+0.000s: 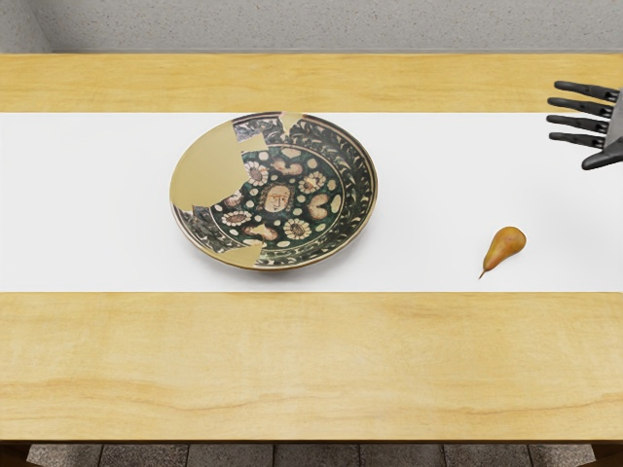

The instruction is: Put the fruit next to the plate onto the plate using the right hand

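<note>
Up at the right edge, the right hand (590, 123) hangs over the table (311, 370), fingers straight and spread, touching nothing; the frame cuts off its palm and arm. The plate (208, 171) shows only its painted pattern. The pear (504, 246) lies on the white strip (88, 214), well right of the plate.

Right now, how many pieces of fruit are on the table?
1. A pear lies on the white runner, right of the plate and apart from it, nearer the camera than the open right hand. Nothing in view could hide another.
</note>
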`<move>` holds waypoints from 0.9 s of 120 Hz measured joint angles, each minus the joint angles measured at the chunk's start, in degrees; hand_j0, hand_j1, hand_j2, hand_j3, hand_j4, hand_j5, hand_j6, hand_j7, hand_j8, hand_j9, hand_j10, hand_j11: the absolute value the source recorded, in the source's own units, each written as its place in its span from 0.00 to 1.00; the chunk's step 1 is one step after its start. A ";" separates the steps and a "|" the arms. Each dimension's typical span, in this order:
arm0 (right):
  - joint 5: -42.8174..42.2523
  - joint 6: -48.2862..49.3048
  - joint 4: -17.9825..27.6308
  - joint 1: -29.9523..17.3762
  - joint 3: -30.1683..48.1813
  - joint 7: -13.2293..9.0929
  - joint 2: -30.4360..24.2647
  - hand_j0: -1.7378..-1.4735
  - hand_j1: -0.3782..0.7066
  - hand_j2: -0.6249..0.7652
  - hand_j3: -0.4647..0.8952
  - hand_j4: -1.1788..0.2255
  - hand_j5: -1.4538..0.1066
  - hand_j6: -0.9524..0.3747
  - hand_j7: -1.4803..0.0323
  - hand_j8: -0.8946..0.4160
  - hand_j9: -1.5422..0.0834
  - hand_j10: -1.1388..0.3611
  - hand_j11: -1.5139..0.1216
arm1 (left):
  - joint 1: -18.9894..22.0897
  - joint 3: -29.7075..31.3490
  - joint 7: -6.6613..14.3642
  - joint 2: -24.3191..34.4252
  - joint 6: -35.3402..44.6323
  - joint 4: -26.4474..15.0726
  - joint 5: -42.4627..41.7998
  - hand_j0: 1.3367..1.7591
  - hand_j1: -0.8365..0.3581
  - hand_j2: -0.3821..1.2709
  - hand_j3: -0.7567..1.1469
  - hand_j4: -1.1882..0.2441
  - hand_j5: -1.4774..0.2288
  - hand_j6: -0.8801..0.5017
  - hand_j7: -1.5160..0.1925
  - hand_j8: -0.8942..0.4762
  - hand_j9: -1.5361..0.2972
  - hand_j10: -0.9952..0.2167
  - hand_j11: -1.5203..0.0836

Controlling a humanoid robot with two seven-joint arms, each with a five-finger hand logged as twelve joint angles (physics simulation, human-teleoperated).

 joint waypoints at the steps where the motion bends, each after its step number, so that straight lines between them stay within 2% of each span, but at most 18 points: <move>1: -0.01 0.00 0.00 0.00 0.01 0.00 0.01 0.30 0.03 0.45 0.34 0.84 0.93 0.72 0.98 0.68 0.95 0.76 0.93 | 0.00 0.00 0.00 0.00 0.00 0.00 0.00 0.76 0.97 0.23 0.40 0.82 0.85 0.62 0.87 0.64 0.83 0.81 0.93; 14: 0.14 0.00 0.04 -0.02 0.06 0.00 0.45 0.30 0.03 0.45 0.34 0.84 0.93 0.72 0.98 0.68 0.95 0.76 0.93 | 0.00 0.00 0.00 0.00 0.01 0.00 0.00 0.76 0.97 0.23 0.40 0.82 0.85 0.62 0.87 0.64 0.83 0.81 0.93; 27: -0.61 0.00 0.31 0.28 0.14 0.00 4.01 0.30 0.03 0.45 0.34 0.84 0.93 0.72 0.98 0.69 0.95 0.76 0.93 | 0.00 0.00 0.00 0.00 0.00 0.01 0.00 0.76 0.97 0.23 0.40 0.82 0.85 0.62 0.87 0.64 0.83 0.81 0.93; 34: -2.76 0.00 2.06 0.76 0.19 0.00 5.03 0.30 0.03 0.45 0.34 0.84 0.93 0.72 0.98 0.69 0.95 0.76 0.93 | 0.00 0.00 0.00 0.00 0.00 0.01 0.00 0.76 0.97 0.23 0.40 0.82 0.85 0.62 0.87 0.64 0.83 0.81 0.93; 43: -6.79 0.00 8.95 2.41 0.25 0.00 3.65 0.30 0.03 0.45 0.34 0.84 0.93 0.72 0.98 0.68 0.95 0.76 0.93 | 0.00 0.00 0.00 0.00 -0.01 0.01 0.00 0.76 0.97 0.23 0.40 0.82 0.85 0.62 0.87 0.64 0.83 0.81 0.93; 59: -15.34 0.00 27.82 5.92 0.33 -0.51 -5.53 0.30 0.03 0.45 0.34 0.84 0.93 0.72 0.98 0.68 0.95 0.76 0.93 | 0.00 0.01 0.00 0.00 -0.02 0.00 0.00 0.76 0.97 0.23 0.40 0.82 0.85 0.62 0.87 0.64 0.83 0.81 0.93; 65: -17.86 0.00 32.99 6.70 0.33 -2.63 -7.79 0.30 0.03 0.45 0.34 0.84 0.93 0.72 0.98 0.68 0.95 0.76 0.92 | 0.00 0.01 0.00 0.00 0.00 0.00 0.00 0.76 0.97 0.23 0.40 0.82 0.85 0.62 0.87 0.64 0.83 0.81 0.93; 71: -19.55 0.00 36.22 7.11 0.18 -4.81 -10.03 0.30 0.05 0.45 0.34 0.82 0.91 0.70 0.96 0.67 0.93 0.75 0.91 | 0.00 0.01 0.00 0.00 0.00 0.01 -0.01 0.76 0.97 0.23 0.40 0.82 0.85 0.62 0.87 0.64 0.83 0.81 0.93; 80: -21.79 -0.20 38.90 7.43 0.02 -10.15 -12.50 0.30 0.10 0.44 0.34 0.79 0.87 0.66 0.92 0.63 0.89 0.71 0.87 | 0.00 0.01 0.00 0.00 0.00 0.01 0.00 0.76 0.97 0.23 0.40 0.82 0.85 0.62 0.87 0.64 0.83 0.81 0.93; 90: -29.30 -5.89 40.30 8.00 0.19 -15.79 -13.62 0.30 0.14 0.44 0.34 0.76 0.85 0.64 0.89 0.60 0.87 0.69 0.84 | 0.09 0.00 0.00 0.00 0.00 0.00 0.00 0.76 0.97 0.23 0.40 0.82 0.85 0.62 0.87 0.64 0.83 0.81 0.93; 97: -34.42 -10.68 40.80 8.51 0.15 -18.00 -12.40 0.30 0.16 0.43 0.34 0.75 0.83 0.62 0.88 0.59 0.85 0.68 0.83 | 0.09 0.00 0.00 0.00 0.00 0.00 0.00 0.76 0.97 0.23 0.40 0.82 0.85 0.62 0.87 0.64 0.83 0.81 0.93; 108: -43.61 -19.43 41.18 8.82 0.01 -19.72 -5.98 0.30 0.17 0.43 0.34 0.74 0.82 0.61 0.86 0.58 0.84 0.67 0.82 | 0.09 0.00 0.00 0.00 -0.01 -0.01 0.00 0.76 0.97 0.23 0.40 0.82 0.85 0.62 0.87 0.64 0.83 0.81 0.93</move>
